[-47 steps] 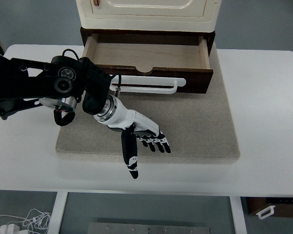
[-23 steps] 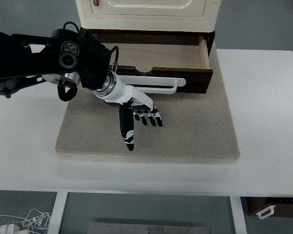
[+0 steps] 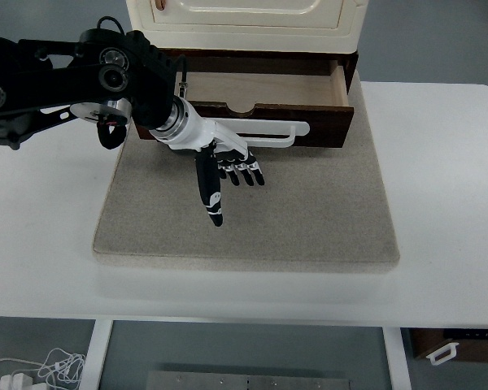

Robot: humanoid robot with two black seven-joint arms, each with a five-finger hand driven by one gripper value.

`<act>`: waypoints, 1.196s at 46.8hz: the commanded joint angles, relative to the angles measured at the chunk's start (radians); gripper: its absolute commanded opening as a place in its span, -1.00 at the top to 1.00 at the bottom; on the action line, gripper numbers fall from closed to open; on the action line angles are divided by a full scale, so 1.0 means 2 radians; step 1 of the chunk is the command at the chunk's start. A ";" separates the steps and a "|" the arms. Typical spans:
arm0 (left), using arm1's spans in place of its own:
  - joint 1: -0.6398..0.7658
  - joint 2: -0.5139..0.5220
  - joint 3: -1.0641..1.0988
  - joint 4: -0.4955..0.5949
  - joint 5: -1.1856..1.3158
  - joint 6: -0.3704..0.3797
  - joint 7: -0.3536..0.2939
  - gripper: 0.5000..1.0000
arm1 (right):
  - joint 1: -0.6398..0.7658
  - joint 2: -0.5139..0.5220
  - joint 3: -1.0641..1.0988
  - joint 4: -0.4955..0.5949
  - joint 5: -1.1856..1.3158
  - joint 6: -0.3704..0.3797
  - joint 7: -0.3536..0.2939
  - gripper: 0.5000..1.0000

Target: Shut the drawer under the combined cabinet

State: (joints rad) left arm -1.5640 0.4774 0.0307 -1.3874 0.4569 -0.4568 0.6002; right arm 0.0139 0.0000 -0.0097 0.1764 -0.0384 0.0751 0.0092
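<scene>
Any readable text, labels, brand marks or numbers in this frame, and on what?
None readable. The cream cabinet, dark wooden drawer, beige mat and white table carry no visible print. Small white marks on the left robot hand are too small to read.

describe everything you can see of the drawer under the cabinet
The drawer is dark brown wood outside with a pale, bare wooden floor inside; nothing shows in it. It stands partly pulled out from under the cream cabinet, above a grey mat. Its front panel has a curved notch in the top edge and a long white bar handle running across it. The left hand is up against the front at the handle, fingers spread, gripping nothing.
</scene>
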 commanded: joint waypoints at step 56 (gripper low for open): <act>0.008 -0.079 -0.032 0.151 0.001 0.045 -0.005 -1.00 | 0.000 0.000 0.000 0.000 0.000 0.001 0.000 -0.81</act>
State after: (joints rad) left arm -1.5497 0.3220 -0.0321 -1.1013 0.4588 -0.3690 0.5933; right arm 0.0138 0.0000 -0.0096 0.1760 -0.0384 0.0753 0.0092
